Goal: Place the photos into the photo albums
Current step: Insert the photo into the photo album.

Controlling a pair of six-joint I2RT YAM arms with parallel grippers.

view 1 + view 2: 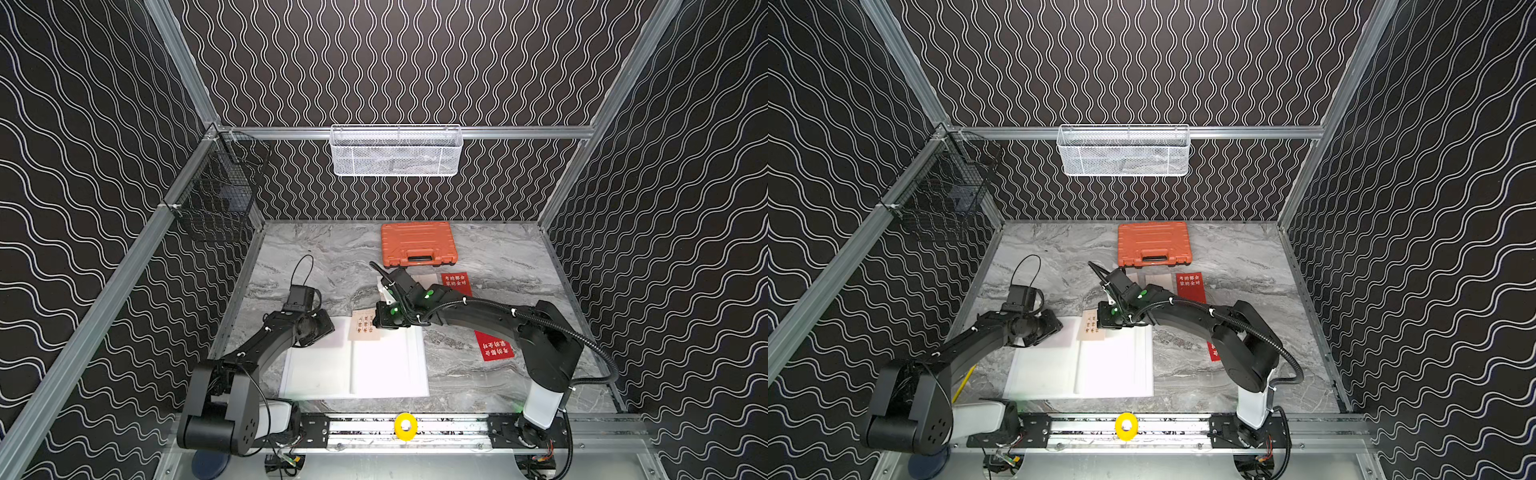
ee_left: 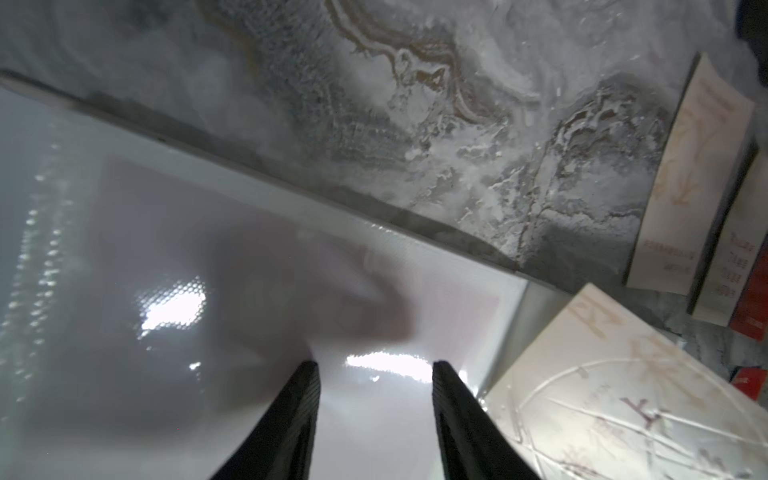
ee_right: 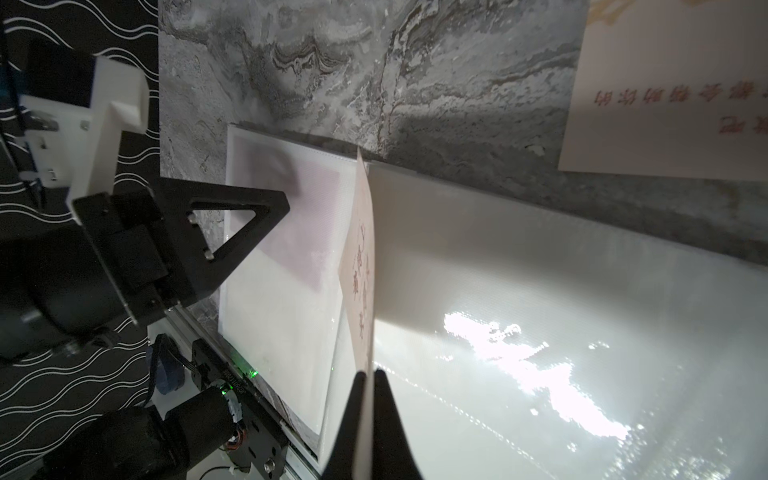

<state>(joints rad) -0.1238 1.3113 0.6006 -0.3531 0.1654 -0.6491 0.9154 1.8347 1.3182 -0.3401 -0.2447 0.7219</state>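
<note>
Black right gripper (image 3: 368,374): jaws clamped on a cream photo card (image 3: 359,266), which lies over the centre fold at the album's far edge.
Left gripper (image 2: 374,365): jaws apart, tips at the left page, gripping nothing.
Photo album (image 1: 374,370): open and flat, near centre of the marble table (image 1: 498,257).
Loose photos: red card (image 1: 456,281) far right of the album; second red card (image 1: 494,347) right of it, partly under the right arm.
Orange tool case (image 1: 417,243): closed, far centre.
</note>
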